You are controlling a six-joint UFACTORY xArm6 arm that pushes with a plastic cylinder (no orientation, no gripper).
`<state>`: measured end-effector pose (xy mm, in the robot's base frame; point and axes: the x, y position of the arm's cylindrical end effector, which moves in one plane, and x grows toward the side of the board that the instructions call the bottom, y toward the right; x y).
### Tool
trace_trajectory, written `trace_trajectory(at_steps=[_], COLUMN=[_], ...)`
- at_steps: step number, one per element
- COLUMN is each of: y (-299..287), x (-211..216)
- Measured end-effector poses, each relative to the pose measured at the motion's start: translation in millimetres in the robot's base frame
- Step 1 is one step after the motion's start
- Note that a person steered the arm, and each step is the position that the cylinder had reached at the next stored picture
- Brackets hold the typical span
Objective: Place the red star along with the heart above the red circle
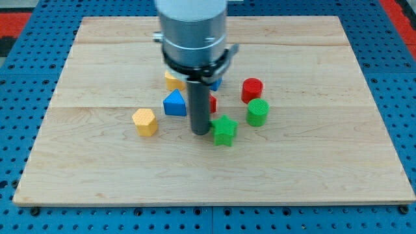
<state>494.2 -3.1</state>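
No text, label, brand, number or sign can be read anywhere, neither on the blocks nor on the board.

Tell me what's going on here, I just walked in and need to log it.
A robot arm with a straight rod is pushing small blocks on a wooden board. My tip sits just left of the green star and right of the blue block. A red block, likely the star, is mostly hidden behind the rod. The red circle stands above the green cylinder. Two yellow blocks lie to the left.
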Motion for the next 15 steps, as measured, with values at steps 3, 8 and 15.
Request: trace_trajectory(at_steps=[3, 8, 15], y=[30, 56, 19], x=[12, -81, -145])
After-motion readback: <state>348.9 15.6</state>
